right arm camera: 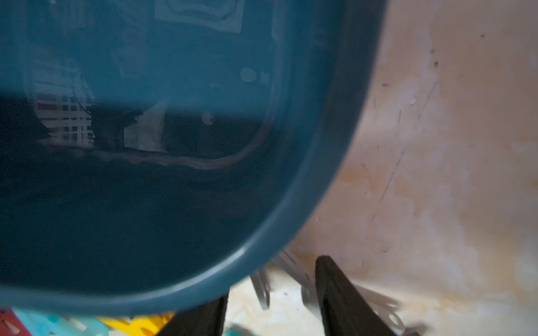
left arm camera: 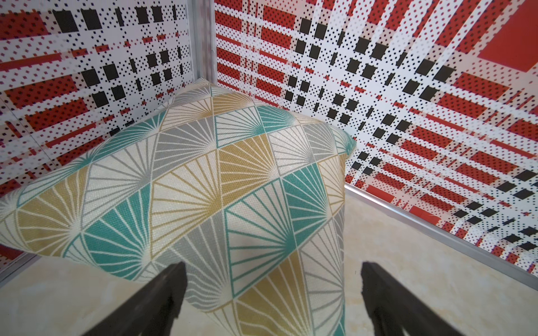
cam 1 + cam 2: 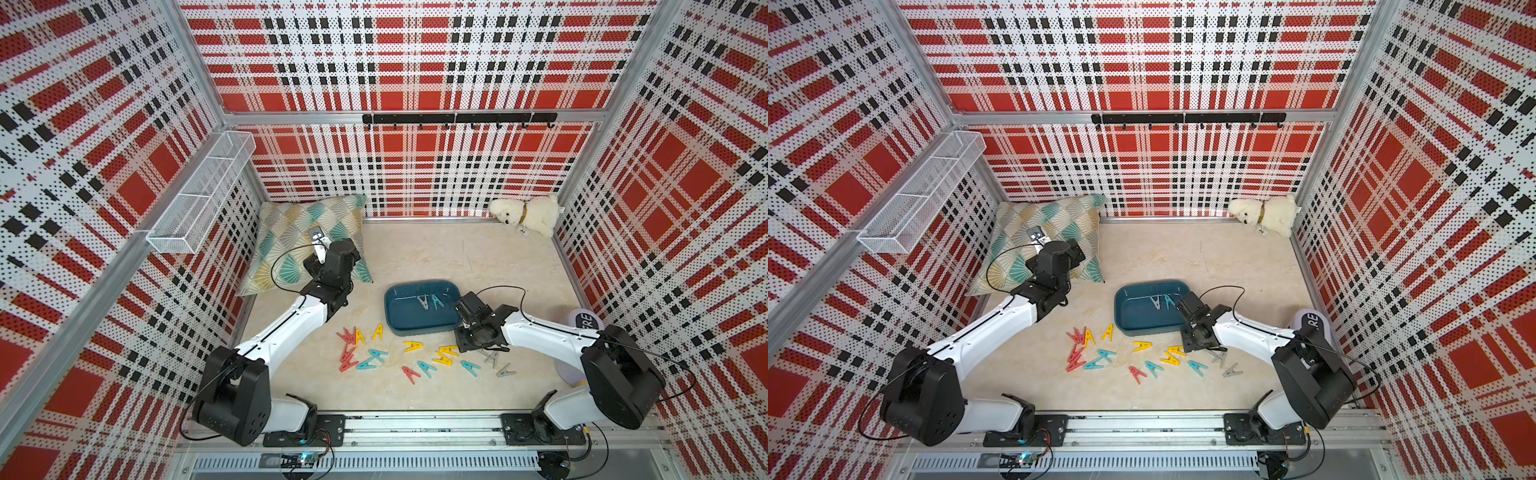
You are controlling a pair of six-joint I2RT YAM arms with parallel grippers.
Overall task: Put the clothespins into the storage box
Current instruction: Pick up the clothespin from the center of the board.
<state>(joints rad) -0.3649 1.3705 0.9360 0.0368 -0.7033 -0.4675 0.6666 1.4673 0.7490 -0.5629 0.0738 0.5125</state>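
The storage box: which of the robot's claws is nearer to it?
Right. The right claw hangs just beside the storage box, at its near right corner, above grey clothespins. The left claw is far off, over the cushion in the back corner.

Both arms [image 3: 291, 324] have white links, bulky black joints [image 3: 232, 395], thin black cables [image 3: 272, 268].
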